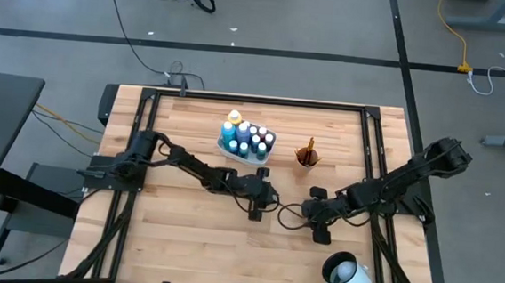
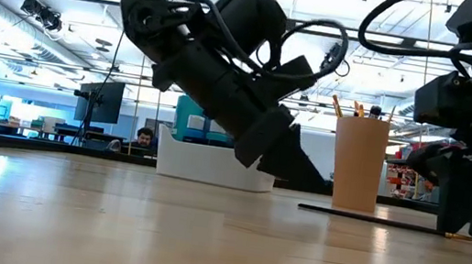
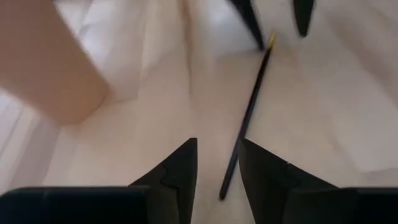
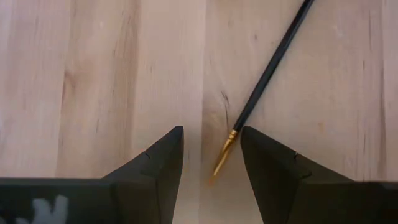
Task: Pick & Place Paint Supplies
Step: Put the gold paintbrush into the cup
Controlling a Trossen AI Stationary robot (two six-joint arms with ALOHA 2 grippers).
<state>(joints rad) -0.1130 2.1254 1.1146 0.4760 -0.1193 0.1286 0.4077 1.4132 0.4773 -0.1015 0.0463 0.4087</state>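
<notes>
A thin dark paintbrush lies flat on the wooden table between my two grippers. Its handle end lies between the fingers of my open left gripper. Its gold collar and bristle tip lie between the fingers of my open right gripper. In the high view the left gripper and the right gripper face each other at mid-table. Several small paint bottles stand in a white tray. Brushes stand in an orange-brown cup. My left gripper stands open, low and slanting down, around the brush's handle end. The handle runs close along one finger's inner side; whether they touch I cannot tell. The brush lies on the table.
The tray and the cup stand beyond the grippers toward the far edge. A white cylinder-like object sits at the near right corner. Bare wood spreads toward the near left.
</notes>
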